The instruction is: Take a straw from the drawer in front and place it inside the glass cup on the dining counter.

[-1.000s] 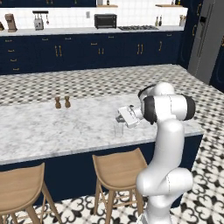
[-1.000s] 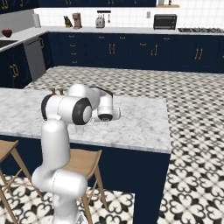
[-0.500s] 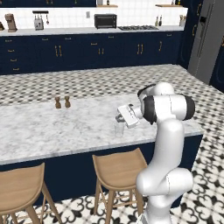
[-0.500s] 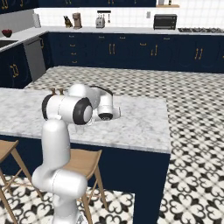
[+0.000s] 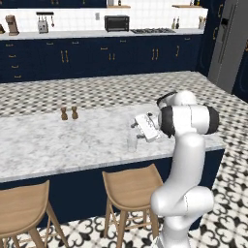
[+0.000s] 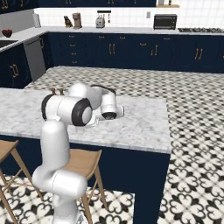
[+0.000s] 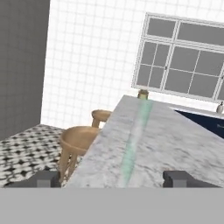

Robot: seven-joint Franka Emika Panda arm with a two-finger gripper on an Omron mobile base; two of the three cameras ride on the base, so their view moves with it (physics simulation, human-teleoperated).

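My gripper reaches left from the arm, low over the dining counter. Just below its tips stands the glass cup, faint and clear. In the hand view the gripper is open, its fingertips far apart. The straw shows there as a blurred pale blue-green streak running away from the camera between them, touching neither. Whether its far end is inside the cup I cannot tell. The drawer is out of view.
Two small brown shakers stand farther left on the marbled top. Wooden stools line the counter's near side, seen also at the left in the hand view as stools. The counter's right end lies close beside the arm.
The jaws have gone from shut to wide open, letting go of the straw. The arm has shifted slightly and the base has stayed where it was.
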